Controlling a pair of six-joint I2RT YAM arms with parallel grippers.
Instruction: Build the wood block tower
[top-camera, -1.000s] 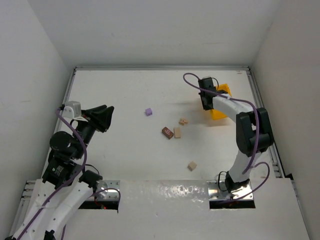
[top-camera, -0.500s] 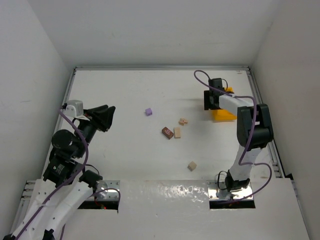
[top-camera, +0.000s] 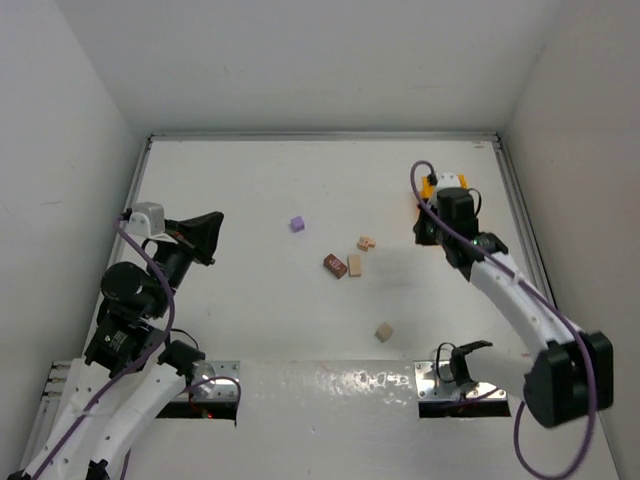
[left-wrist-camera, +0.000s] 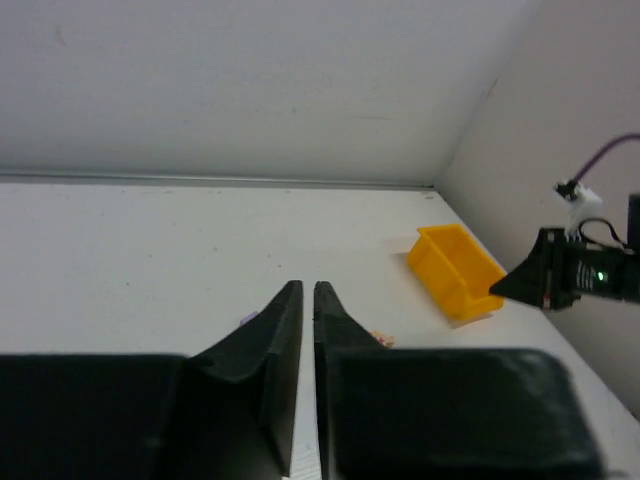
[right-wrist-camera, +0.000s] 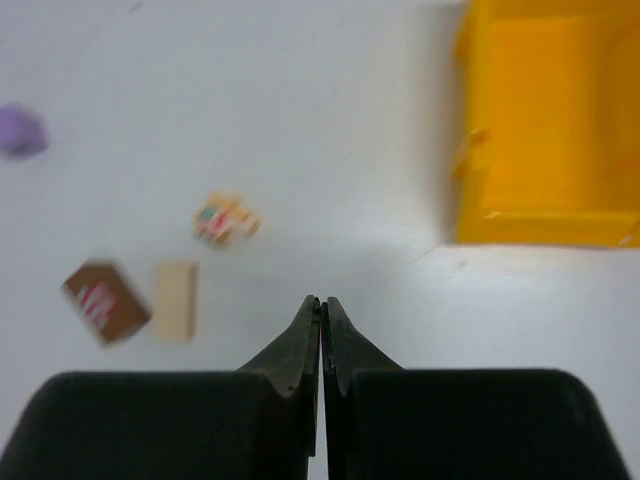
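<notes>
Several tiny wood blocks lie apart on the white table: a dark brown block (top-camera: 335, 265), a tan oblong block (top-camera: 355, 265), a small printed block (top-camera: 367, 243) and a tan cube (top-camera: 384, 331). No tower stands. In the right wrist view I see the brown block (right-wrist-camera: 105, 300), the oblong (right-wrist-camera: 175, 300) and the printed block (right-wrist-camera: 226, 220). My right gripper (top-camera: 428, 224) (right-wrist-camera: 322, 300) is shut and empty, above the table right of the blocks. My left gripper (top-camera: 212, 222) (left-wrist-camera: 301, 287) is shut and empty, held high at the left.
A yellow plastic bin (top-camera: 445, 183) (right-wrist-camera: 545, 130) (left-wrist-camera: 455, 270) stands at the back right, just beyond my right gripper. A small purple block (top-camera: 297, 224) (right-wrist-camera: 20, 130) lies left of the wood blocks. White walls close in the table on three sides.
My right arm has swung its elbow out to the right and low, and its gripper has risen and shifted a little nearer, off the bin's left side. The left arm has barely moved.
</notes>
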